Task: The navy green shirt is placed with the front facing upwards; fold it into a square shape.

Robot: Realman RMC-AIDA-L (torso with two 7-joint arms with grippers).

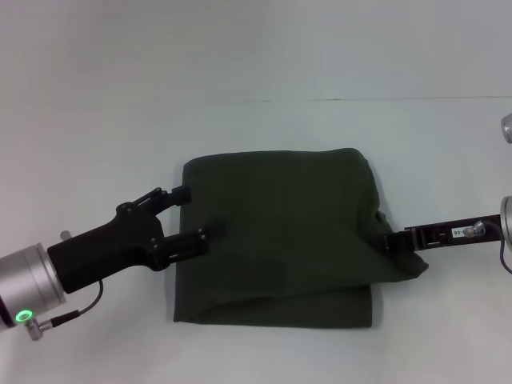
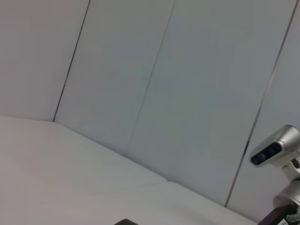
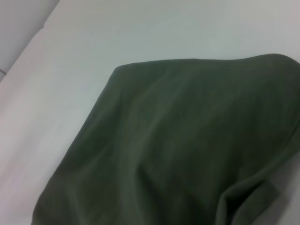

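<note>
The navy green shirt (image 1: 280,232) lies folded into a rough square on the white table, plain green side up, with no lettering showing. My left gripper (image 1: 192,214) is open at the shirt's left edge, one finger near the far left corner and the other over the edge midway down. My right gripper (image 1: 394,239) reaches in from the right and is shut on a bunched flap of the shirt's right edge. That flap sticks out past the square. The right wrist view is filled with the shirt (image 3: 178,150), creased at one corner.
The white table (image 1: 256,128) extends around the shirt to a pale wall behind. The left wrist view shows wall panels, the table top (image 2: 61,164) and a silver camera (image 2: 276,150) on the robot's right arm.
</note>
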